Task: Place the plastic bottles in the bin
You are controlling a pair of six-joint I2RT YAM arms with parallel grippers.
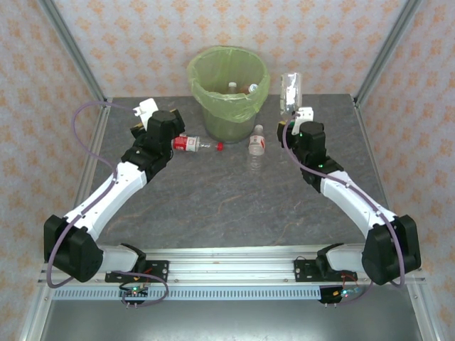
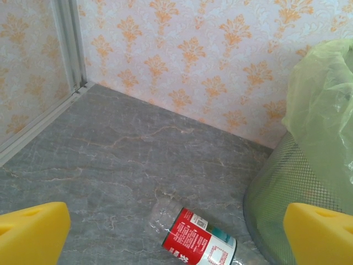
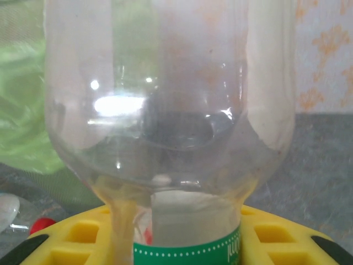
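Right gripper (image 3: 187,243): jaws are pinching a clear bottle (image 3: 165,110) near its green band, and the rounded body stands out beyond the yellow pads. In the top view this bottle is raised off the tabletop (image 1: 213,206), upper right of centre, just right of the bin (image 1: 206,78).

Left gripper (image 2: 176,234): jaws are spread wide and grip nothing. A red-labelled bottle (image 2: 196,240) lies on its side on the tabletop at the lower centre of the left wrist view, close to the bin's mesh wall. In the top view it lies left of centre, its red cap pointing right.

The bin stands at upper centre, lined with a light green bag. Two bottle tops (image 1: 232,87) show inside it. A white-capped bottle (image 1: 257,145) lies on the tabletop just below the bin.
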